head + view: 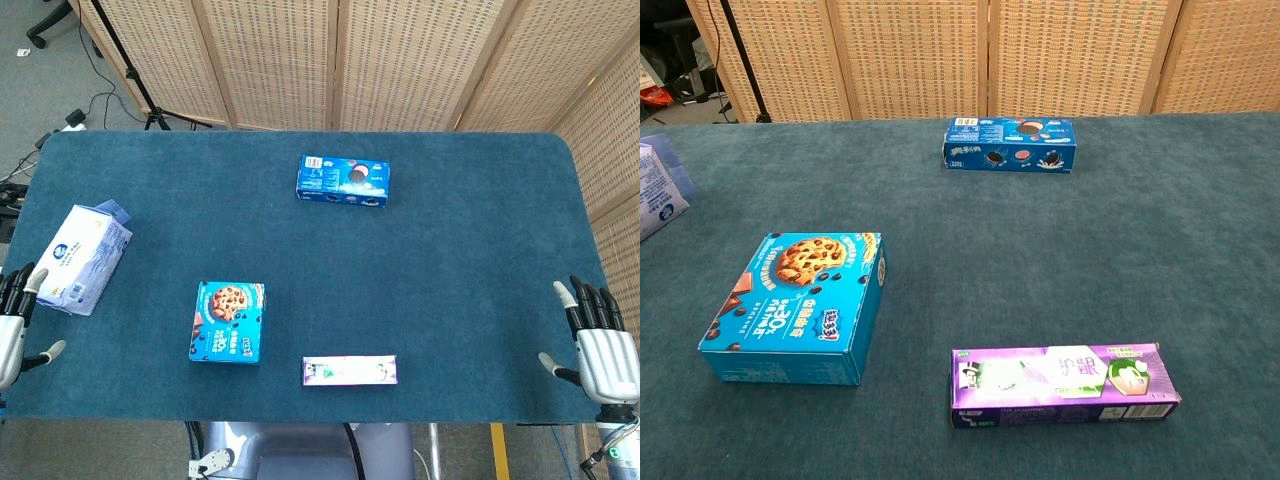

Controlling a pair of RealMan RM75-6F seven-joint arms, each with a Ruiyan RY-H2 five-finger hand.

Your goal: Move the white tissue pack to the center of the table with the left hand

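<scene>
The white tissue pack (88, 258) lies near the left edge of the table (450, 290), just beyond the left robot hand (15, 320), which hovers at the table's edge with fingers spread and nothing in them; the right robot hand (600, 345) is likewise spread and empty at the far right edge. The pack looks light, soft and crushable in a slick wrapper, so a gentle grip across its short sides, near the middle, seems best. Its long axis runs diagonally, its far end angled toward the table's middle.
</scene>
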